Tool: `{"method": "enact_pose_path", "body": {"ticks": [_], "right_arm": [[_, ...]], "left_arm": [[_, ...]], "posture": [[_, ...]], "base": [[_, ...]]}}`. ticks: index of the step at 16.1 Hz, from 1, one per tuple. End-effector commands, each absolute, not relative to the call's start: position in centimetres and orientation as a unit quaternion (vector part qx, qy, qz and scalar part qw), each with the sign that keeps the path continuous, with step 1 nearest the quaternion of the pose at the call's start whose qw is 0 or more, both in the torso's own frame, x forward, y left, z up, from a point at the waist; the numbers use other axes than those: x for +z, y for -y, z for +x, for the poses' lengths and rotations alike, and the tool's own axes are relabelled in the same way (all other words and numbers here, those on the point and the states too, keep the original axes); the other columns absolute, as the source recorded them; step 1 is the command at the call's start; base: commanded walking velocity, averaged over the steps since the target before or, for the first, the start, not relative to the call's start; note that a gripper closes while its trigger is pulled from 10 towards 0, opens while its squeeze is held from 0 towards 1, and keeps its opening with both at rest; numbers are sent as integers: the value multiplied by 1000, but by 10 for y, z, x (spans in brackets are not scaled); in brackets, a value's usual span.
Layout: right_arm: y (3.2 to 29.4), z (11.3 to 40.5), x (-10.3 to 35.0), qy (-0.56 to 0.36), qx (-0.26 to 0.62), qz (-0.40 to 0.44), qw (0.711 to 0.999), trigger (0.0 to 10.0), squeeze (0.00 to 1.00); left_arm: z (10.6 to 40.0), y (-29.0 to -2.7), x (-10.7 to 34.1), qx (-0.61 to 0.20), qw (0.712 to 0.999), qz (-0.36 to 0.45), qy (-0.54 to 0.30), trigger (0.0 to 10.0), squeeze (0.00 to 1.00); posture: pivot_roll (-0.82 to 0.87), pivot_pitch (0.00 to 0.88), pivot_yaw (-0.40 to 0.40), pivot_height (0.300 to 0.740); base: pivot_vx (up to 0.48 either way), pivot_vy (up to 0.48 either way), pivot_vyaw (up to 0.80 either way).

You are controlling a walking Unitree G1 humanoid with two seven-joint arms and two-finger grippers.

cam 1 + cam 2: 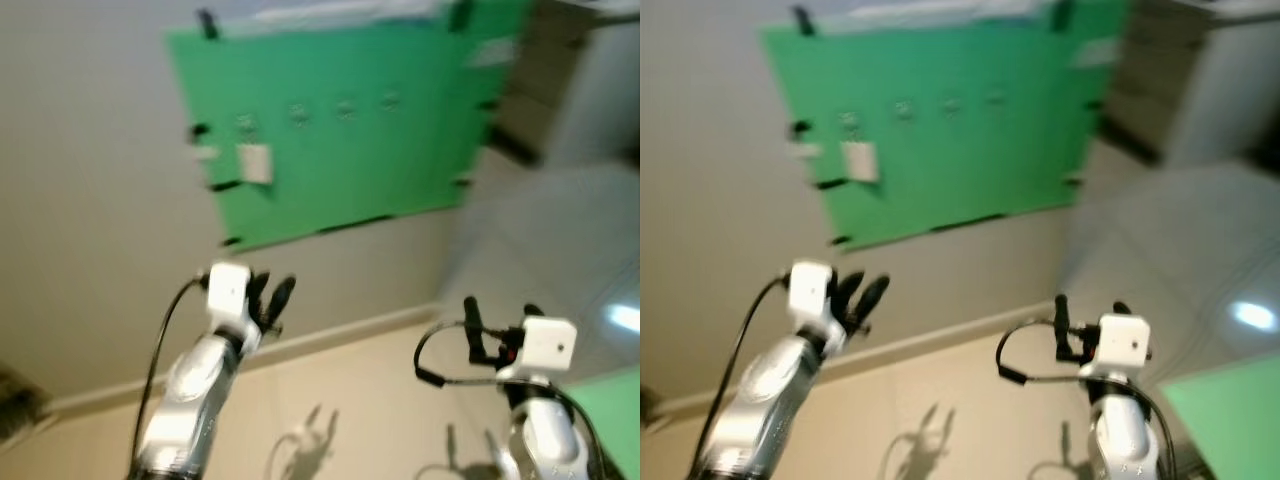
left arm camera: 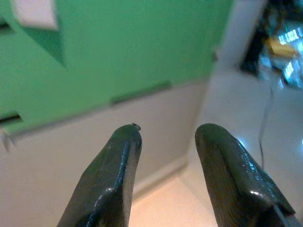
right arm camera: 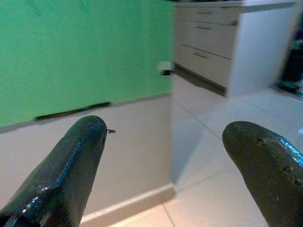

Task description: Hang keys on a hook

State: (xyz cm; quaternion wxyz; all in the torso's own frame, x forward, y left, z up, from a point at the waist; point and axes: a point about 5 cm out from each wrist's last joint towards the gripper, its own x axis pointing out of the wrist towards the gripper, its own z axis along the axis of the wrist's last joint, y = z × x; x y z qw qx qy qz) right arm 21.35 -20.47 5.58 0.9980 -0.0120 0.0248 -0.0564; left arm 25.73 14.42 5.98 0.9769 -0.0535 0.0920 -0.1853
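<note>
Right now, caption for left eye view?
Both grippers, left and right, raised empty before the green board with its hooks.

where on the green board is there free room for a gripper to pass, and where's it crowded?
Free: the green board's lower right, between the hook row and the bottom edge, is bare. Crowded: upper left, where a white tag hangs close under the hooks. Left gripper and right gripper sit below the board, both open.

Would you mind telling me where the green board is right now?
The green board is taped to the grey wall ahead, above and beyond the left tool, up and left of the right tool.
</note>
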Motion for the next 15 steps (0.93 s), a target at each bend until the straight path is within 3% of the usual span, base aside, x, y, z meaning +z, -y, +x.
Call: {"method": "enact_pose_path", "body": {"ticks": [1,3,11,15], "right_arm": [[203,215,61,-15,-57,-7,998,10000,0],[206,211,58,-25,-53,-14,998,10000,0],[212,220,55,-27,-33,-29,999,10000,0],[210,222,50,-30,-32,-26,999,10000,0]], "left_arm": [[256,-148,59,-187,977,-38,-93,10000,0],[260,-147,55,-198,976,-20,-83,10000,0],[275,-144,53,-207,975,-19,-83,10000,0],[283,-139,58,-224,972,1,-68,10000,0]], "posture": [[-139,0,73,740],[-137,0,64,740],[-149,0,43,740],[-140,0,39,740]], "base": [[0,0,-769],[0,0,-769],[0,456,-772],[0,0,-772]]}}
